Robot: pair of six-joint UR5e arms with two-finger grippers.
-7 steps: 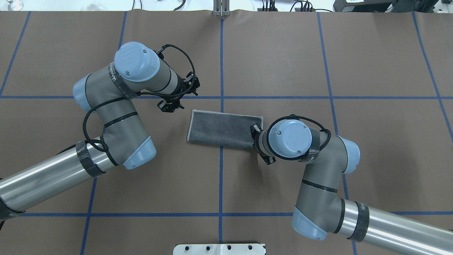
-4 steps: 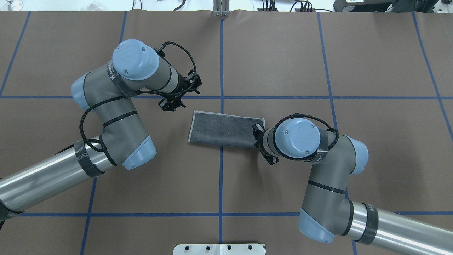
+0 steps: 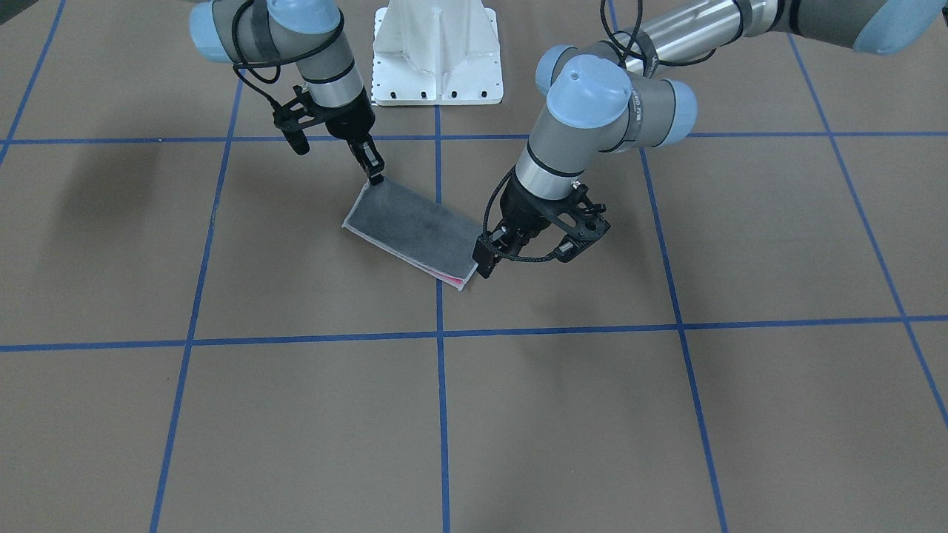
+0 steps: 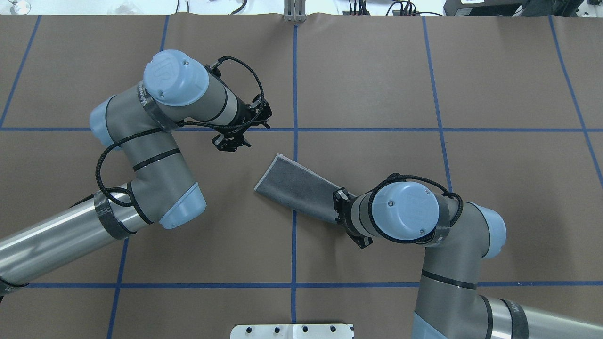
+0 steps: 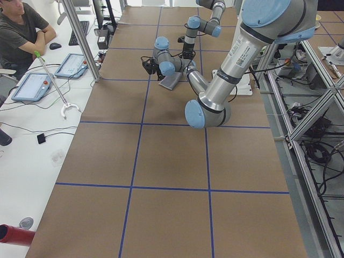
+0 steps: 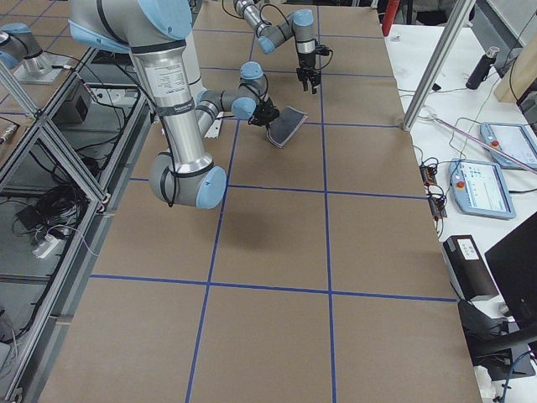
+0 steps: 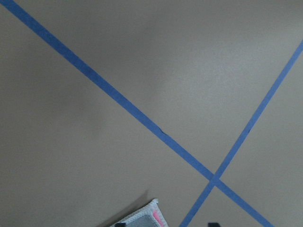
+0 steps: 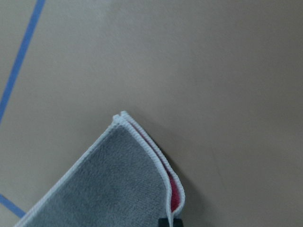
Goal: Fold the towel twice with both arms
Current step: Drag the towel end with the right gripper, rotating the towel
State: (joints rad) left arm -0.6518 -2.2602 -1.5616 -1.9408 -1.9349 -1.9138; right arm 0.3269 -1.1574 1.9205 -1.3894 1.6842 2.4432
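- A little writing showed: white lettering on black bands (image 4: pixel 142 96) wrapped round both arms, too small to read.
- Folded into a long strip with its grey face up, the towel (image 4: pixel 297 188) lay on the tabletop (image 4: pixel 377 84) across the middle blue tape line (image 4: pixel 295 70).
- From the front, a sliver of pink peeped out between the towel's layers at the corner farthest from the robot.
- At one short end, the right tool (image 3: pixel 376 176) pinched the towel, its fingers pressed together on the cloth.
- Up close, the right wrist view showed the light stitched edges of both layers stacked, with pink between them.
- By the other short end hung the left tool (image 3: pixel 483 260), just beside the towel; whether it touched the cloth could not be told.
- In the left wrist view its two dark fingertips (image 7: pixel 213 223) stood spread at the bottom edge, with the towel's corner showing between them.
- A second earlier the towel had lain almost level across the tape line; now it sat on a slant, its held end dragged toward the robot.
- Likewise the right arm (image 4: pixel 438 254) had drawn back toward the robot, while the left arm had barely shifted.
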